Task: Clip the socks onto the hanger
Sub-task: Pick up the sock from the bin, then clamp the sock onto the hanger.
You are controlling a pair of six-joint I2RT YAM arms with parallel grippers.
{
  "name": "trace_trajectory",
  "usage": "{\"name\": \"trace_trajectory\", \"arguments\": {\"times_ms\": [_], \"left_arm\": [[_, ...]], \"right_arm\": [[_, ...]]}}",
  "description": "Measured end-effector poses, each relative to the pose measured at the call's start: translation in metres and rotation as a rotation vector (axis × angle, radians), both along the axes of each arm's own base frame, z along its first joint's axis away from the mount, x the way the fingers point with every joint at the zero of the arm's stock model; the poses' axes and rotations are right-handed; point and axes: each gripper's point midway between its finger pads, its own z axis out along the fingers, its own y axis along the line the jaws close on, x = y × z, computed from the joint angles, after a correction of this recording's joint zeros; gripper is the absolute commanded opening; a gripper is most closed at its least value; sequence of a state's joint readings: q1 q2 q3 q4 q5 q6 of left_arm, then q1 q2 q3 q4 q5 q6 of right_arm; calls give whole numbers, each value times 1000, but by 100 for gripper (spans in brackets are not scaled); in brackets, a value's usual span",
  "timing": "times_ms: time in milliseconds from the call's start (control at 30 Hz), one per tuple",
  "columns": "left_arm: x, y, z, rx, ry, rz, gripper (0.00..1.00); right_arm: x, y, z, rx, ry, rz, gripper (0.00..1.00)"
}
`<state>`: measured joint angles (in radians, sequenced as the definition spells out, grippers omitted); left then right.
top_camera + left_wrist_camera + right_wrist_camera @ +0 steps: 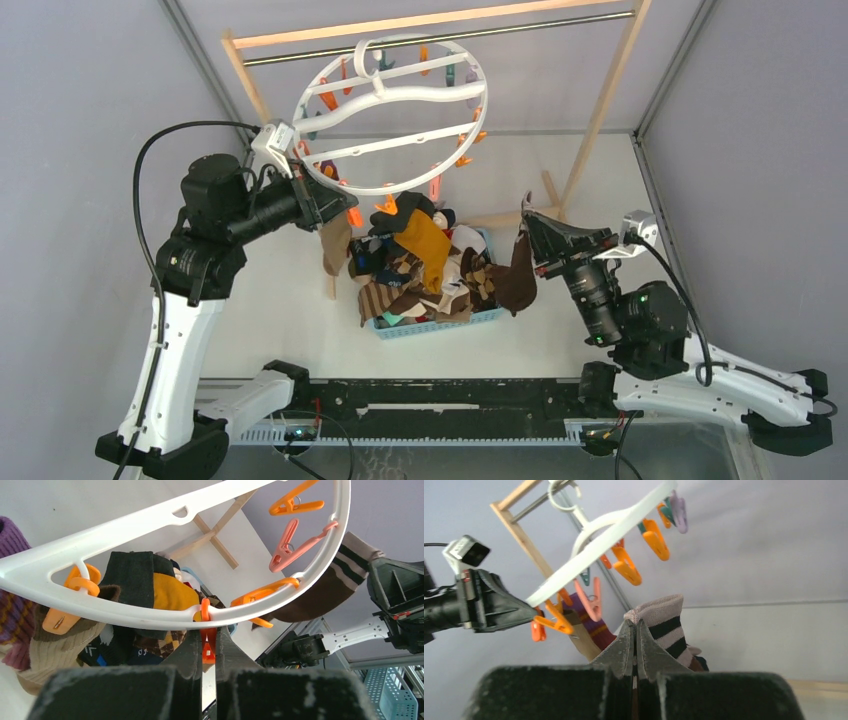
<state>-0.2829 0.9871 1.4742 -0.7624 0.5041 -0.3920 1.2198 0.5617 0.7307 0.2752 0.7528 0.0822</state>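
Over on the left, the left end effector [209,639] is right up at the hanger [125,614], at the near-left part of its rim, and its fingers are squeezed together on an orange clothespin [208,652] that dangles from that rim. Just to the left of that grip a tan sock [335,245] hangs down below the rim, under another orange pin, with a purple one beside it at the wrist view's edge. The hanger itself, a big white ring with cross bars, hangs tilted by its hook from the metal rod [450,35] of the wooden rack [430,20], and more orange pins and a pink clothespin [290,545] dangle round its edge. Directly below the hanger sits the light-blue basket [440,325] on the white surface [290,330], heaped with socks [400,280]: brown, black, argyle, and a mustard one draped over the top. Moving right of the hanger and lower, well apart from its rim, the right end effector [634,630] has its fingers pressed together on the cuff of a striped sock [664,625], brown with dark and pale bands. That sock hangs straight down from the grip, and its lower end reaches the basket's right end.
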Motion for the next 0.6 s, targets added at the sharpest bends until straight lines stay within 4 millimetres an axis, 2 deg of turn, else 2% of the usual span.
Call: {"name": "trace_trajectory", "arguments": {"times_ms": [100, 200, 367, 500, 600], "left_arm": [[0, 0, 0, 0, 1, 0, 0], [0, 0, 0, 0, 0, -1, 0], [0, 0, 0, -1, 1, -1, 0], [-1, 0, 1, -6, 3, 0, 0], [-3, 0, 3, -16, 2, 4, 0]], "right_arm": [[-6, 13, 10, -5, -23, 67, 0], [-12, 46, 6, -49, -31, 178, 0], [-21, 107, -27, -147, 5, 355, 0], [-24, 146, -55, -202, 43, 428, 0], [-25, 167, -69, -219, 60, 449, 0]]}}
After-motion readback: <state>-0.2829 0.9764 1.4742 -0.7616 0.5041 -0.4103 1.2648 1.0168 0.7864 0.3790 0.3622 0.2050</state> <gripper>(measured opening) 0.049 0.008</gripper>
